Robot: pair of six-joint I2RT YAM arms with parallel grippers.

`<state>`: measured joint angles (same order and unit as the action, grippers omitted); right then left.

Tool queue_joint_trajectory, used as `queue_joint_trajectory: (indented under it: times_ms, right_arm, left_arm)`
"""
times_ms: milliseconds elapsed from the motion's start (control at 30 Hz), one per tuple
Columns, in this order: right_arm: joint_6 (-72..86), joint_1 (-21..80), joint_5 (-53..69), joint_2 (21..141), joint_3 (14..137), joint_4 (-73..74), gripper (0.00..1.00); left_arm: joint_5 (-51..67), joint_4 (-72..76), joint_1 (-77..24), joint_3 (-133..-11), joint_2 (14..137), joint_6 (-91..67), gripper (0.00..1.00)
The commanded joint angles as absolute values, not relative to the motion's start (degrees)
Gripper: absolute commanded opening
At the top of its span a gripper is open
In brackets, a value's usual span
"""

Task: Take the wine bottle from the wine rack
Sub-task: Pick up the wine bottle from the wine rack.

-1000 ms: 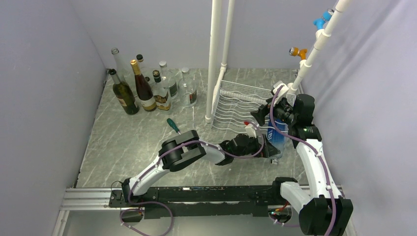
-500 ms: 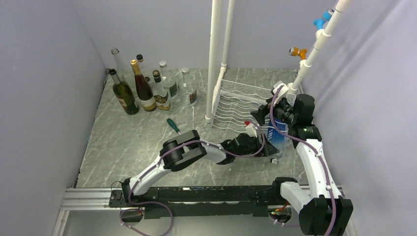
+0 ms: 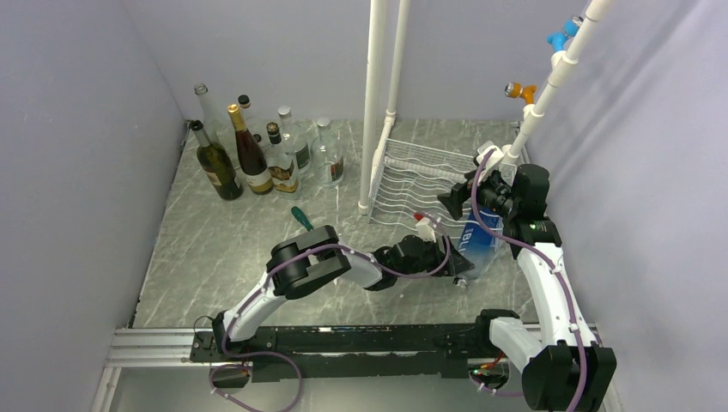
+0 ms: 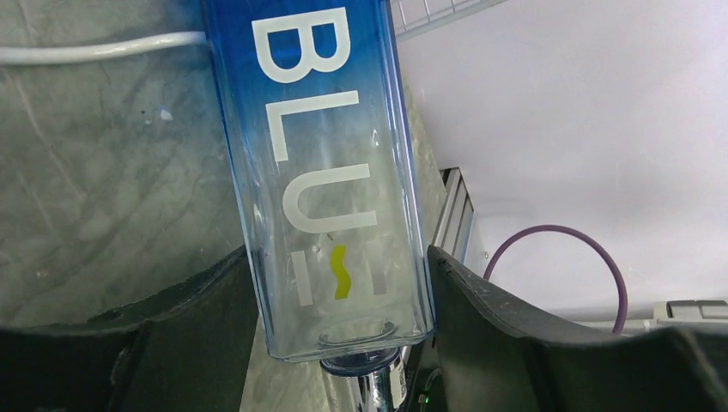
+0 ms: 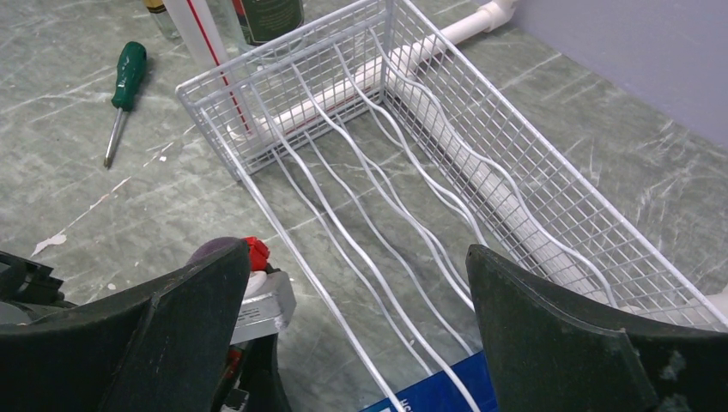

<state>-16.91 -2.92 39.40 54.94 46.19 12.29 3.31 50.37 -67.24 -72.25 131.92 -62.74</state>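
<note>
The wine bottle (image 4: 326,172) is a square blue-tinted glass one with white letters and a chrome cap. It lies slanted at the near right corner of the white wire wine rack (image 3: 416,176), blue body (image 3: 481,239) partly on the front wires. My left gripper (image 4: 339,292) is shut on its shoulder, both fingers (image 4: 481,309) pressed to its sides. My right gripper (image 5: 354,253) hangs open above the rack (image 5: 446,172), holding nothing, with the bottle's blue edge (image 5: 429,390) just below it.
Several upright bottles (image 3: 257,159) stand at the back left. A green-handled screwdriver (image 3: 302,218) lies left of the rack. White pipes (image 3: 378,86) rise at the rack's left and another (image 3: 549,86) at its right. Grey walls close in on both sides.
My left jaws have closed onto the bottle, and the left arm has drawn back to the left, swinging the bottle's neck end a little that way. The right arm has not moved.
</note>
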Motion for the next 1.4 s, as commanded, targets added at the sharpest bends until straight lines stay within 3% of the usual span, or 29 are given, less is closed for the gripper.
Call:
queue_joint_trajectory:
  times_ms: [0,933,1367]
  right_arm:
    - [-16.67,-3.11,39.2,53.99,46.37,9.93,1.0]
    - [-17.91,-3.08,42.34,54.12,46.05,10.67,1.0]
    - [-23.14,-3.08,51.19,54.7,46.04,14.8,1.0]
  left_arm:
    - [2.82,51.26,-66.37,-69.36,127.51,-59.33,0.0]
    - [11.01,56.2,-61.58,-45.63,108.56,-54.09,0.0]
    - [12.71,55.94,-59.89,-39.24,102.27,-56.74,0.0]
